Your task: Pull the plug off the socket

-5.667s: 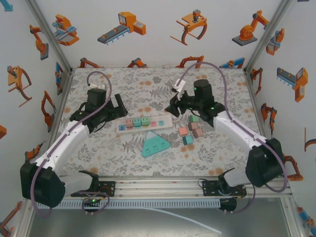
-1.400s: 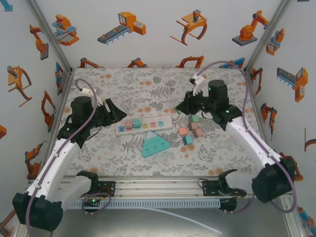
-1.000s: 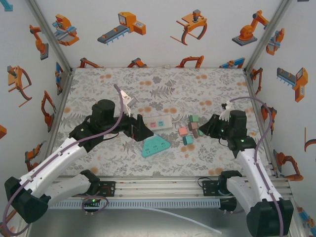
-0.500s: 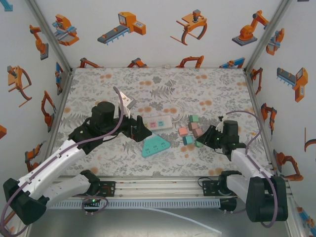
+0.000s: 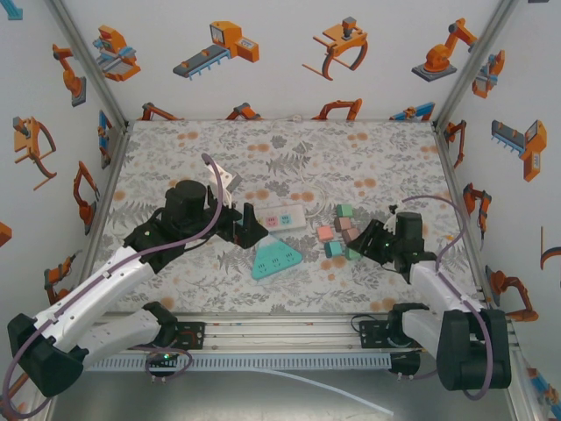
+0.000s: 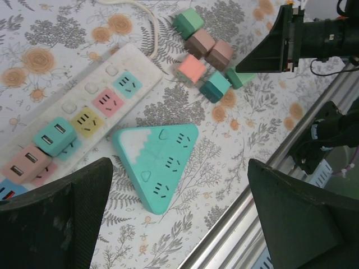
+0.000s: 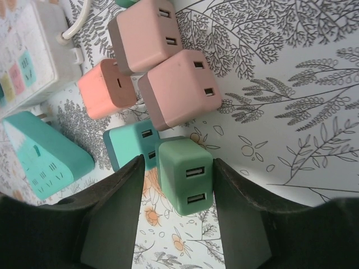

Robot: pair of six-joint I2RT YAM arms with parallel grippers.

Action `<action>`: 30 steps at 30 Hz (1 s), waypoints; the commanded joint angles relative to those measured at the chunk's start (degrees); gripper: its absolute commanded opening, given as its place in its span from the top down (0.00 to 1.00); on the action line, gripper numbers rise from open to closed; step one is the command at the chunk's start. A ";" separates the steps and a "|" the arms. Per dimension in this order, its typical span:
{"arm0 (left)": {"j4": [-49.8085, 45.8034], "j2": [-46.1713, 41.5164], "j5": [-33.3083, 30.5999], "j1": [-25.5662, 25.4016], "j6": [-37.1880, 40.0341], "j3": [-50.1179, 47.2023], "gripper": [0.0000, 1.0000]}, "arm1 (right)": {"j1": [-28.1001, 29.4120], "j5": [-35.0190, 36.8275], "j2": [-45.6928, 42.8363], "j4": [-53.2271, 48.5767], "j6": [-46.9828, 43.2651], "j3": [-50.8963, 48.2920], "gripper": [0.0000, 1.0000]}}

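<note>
My right gripper [image 7: 177, 162] is straddling the green plug [image 7: 185, 175], not squeezing it. It's sitting on the table [image 7: 280, 112] touching the other plugs [image 7: 179, 89]. Left gripper [image 6: 179, 165] is hovering wide open above the strip [image 6: 84, 106].

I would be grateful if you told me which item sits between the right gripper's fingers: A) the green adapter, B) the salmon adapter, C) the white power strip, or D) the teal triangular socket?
A: in the right wrist view the green adapter sits between the two fingers of the right gripper, with a slight gap on one side.
</note>
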 commanded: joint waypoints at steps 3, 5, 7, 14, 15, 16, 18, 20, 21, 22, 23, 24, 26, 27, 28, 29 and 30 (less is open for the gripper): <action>-1.91 -0.56 -7.47 -0.04 2.00 0.63 0.03 | -0.22 3.96 -3.23 -6.60 -4.04 6.12 0.51; -2.75 -0.95 -10.22 0.04 1.99 0.57 0.03 | -0.18 4.10 -3.74 -7.70 -5.88 8.72 0.51; -3.39 -1.29 -12.73 0.08 1.87 0.45 0.03 | 0.37 3.68 -3.21 -8.09 -7.87 11.61 0.51; -7.65 -1.57 -18.81 6.50 -5.69 0.89 0.03 | 12.20 -1.30 4.31 -2.08 -24.12 24.23 0.52; -8.34 -1.52 -18.24 8.85 -7.79 0.98 0.03 | 14.32 -2.75 6.09 -0.13 -27.14 25.92 0.52; -8.95 -1.33 -17.62 10.94 -9.57 0.99 0.03 | 16.22 -3.77 7.72 1.49 -29.68 27.35 0.52; -9.92 -0.75 -16.36 14.95 -11.72 0.89 0.03 | 19.66 -6.26 11.83 4.40 -34.52 30.92 0.52; -11.10 0.40 -15.13 18.50 -12.61 0.88 0.03 | 22.77 -10.07 17.23 6.79 -38.19 35.22 0.52; -11.65 1.28 -14.42 20.06 -12.48 0.96 0.03 | 24.07 -11.17 19.50 7.13 -39.99 37.17 0.52; -13.00 2.42 -14.19 21.72 -12.55 1.30 0.03 | 25.99 -12.18 22.39 6.91 -42.98 39.74 0.52; -14.41 3.78 -13.89 23.16 -12.76 2.02 0.03 | 27.93 -12.93 25.13 6.07 -46.18 42.51 0.52; -15.26 5.10 -13.08 24.46 -12.71 2.54 0.03 | 29.34 -13.53 27.59 5.01 -48.74 44.99 0.52; -16.74 7.92 -12.20 26.83 -13.22 3.81 0.03 | 32.31 -14.57 33.30 1.36 -54.17 51.00 0.52; -16.66 8.93 -11.54 27.64 -13.31 3.96 0.03 | 33.32 -14.92 35.56 -0.18 -56.22 53.70 0.52; -16.11 10.33 -10.60 28.26 -13.21 3.89 0.03 | 34.50 -15.20 38.18 -2.28 -58.53 56.49 0.52; -15.27 11.47 -9.69 28.78 -12.82 3.66 0.03 | 35.55 -15.55 40.50 -4.20 -60.72 59.22 0.52; -14.48 12.52 -8.96 29.00 -12.17 3.31 0.03 | 36.35 -15.94 42.34 -5.88 -62.69 61.26 0.52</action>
